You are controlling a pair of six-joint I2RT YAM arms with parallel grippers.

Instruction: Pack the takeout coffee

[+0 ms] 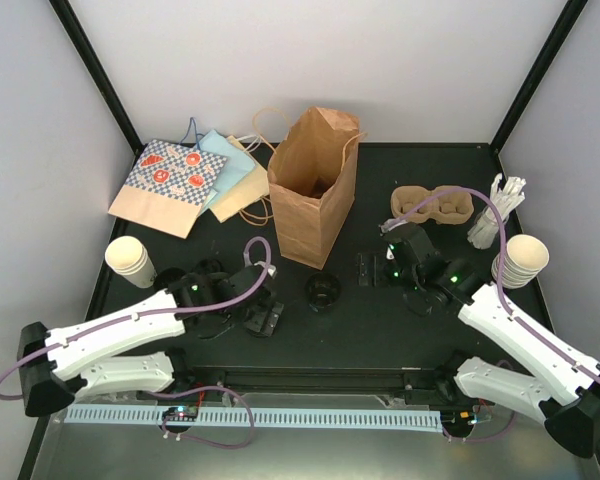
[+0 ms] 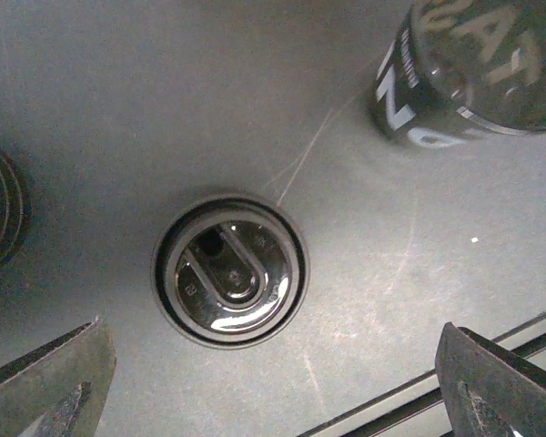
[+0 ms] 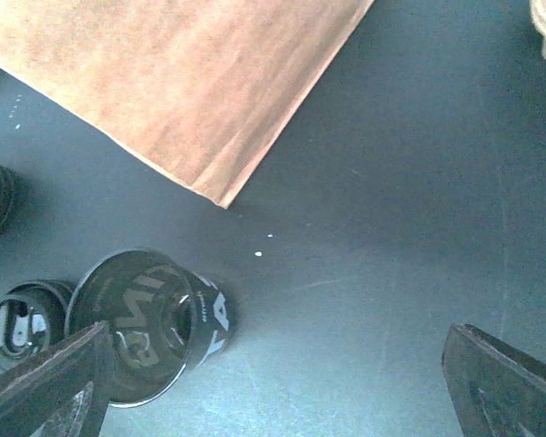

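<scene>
On the table [image 2: 91, 109], 1 black lid [image 2: 229, 270].

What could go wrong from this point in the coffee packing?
1. The left gripper is open above the black lid, which lies flat and glossy on the table; a pinch may slip or skid it.
2. A black lettered cylinder lies beside the lid, with the right gripper close; the arms might collide.
3. The brown paper bag stands unsupported; a nudge could topple it.
</scene>
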